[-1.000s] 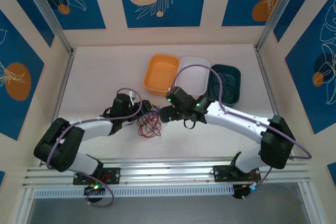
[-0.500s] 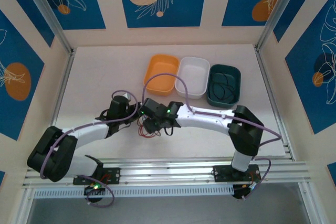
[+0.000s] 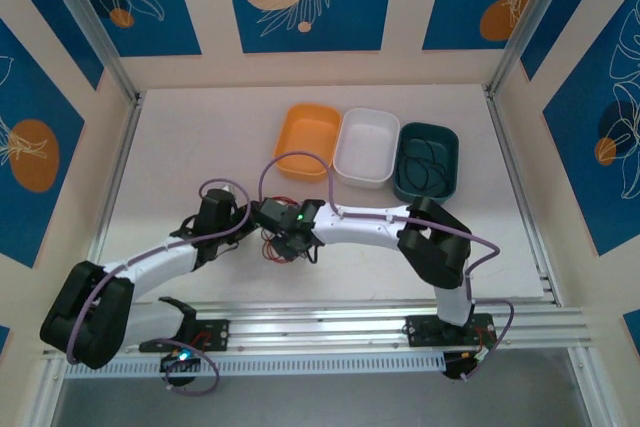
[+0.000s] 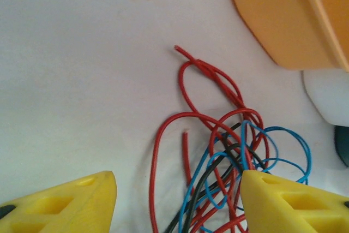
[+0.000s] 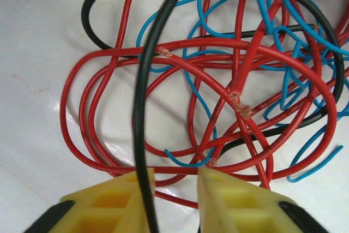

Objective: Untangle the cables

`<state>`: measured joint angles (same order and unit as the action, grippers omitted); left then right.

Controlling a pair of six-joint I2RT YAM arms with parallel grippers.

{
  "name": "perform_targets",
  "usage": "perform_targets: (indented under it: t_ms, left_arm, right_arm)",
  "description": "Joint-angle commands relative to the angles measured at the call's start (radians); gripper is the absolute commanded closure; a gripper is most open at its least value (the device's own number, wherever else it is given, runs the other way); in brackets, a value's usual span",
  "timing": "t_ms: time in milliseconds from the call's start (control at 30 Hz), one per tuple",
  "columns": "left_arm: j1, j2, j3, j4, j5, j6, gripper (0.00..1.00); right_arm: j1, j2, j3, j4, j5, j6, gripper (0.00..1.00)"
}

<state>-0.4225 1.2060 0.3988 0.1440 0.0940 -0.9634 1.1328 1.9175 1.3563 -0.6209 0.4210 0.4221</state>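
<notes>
Sitting under everything is the pale desk (image 3: 200,137). The left arm (image 3: 150,262) and the right arm (image 3: 370,222) reach over it and meet near the front middle. Behind them three trays stand in a row: an orange tray (image 3: 290,137), a white tray (image 3: 350,137) just beside it, and a dark green tray (image 3: 452,162) at the right end. The left pincer (image 4: 177,178) is released, with its yellow fingers wide apart, low over the desk. The right pincer (image 5: 174,175) has its fingers close together, with a small gap between them. The cables (image 3: 278,247) lie on the desk in a messy heap between the two pincers, in front of the orange tray. Red, blue and black ones loop over each other. Part of the heap lies between the left pincer's fingers. One black cable (image 5: 143,107) runs down into the right pincer's gap, but I cannot tell if it is squeezed.
</notes>
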Motion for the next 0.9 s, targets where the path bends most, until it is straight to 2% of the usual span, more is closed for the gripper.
perform_targets:
  t_ms: [0,33,100,467,700,867]
  left_arm:
    - [0.01,-0.023,-0.007,-0.069,-0.028,0.035,0.38]
    - [0.01,-0.026,-0.006,-0.081,-0.028,0.044,0.38]
    - [0.01,-0.035,-0.003,-0.098,-0.02,0.064,0.38]
    - [-0.028,-0.097,-0.014,-0.114,0.016,0.096,0.37]
    - [-0.06,-0.044,-0.009,-0.085,0.006,0.093,0.4]
    - [-0.079,0.001,0.001,-0.07,-0.008,0.089,0.45]
  right_arm:
    - [-0.006,0.005,0.041,-0.027,0.01,0.006,0.87]
    - [-0.008,-0.002,0.043,-0.028,0.01,0.006,0.93]
    - [-0.013,-0.027,0.046,-0.028,0.007,0.003,0.98]
    - [-0.053,-0.191,0.051,-0.043,-0.025,0.029,0.97]
    - [-0.103,-0.24,0.002,0.025,-0.134,0.071,0.93]
    - [-0.14,-0.259,-0.008,0.033,-0.178,0.101,0.97]
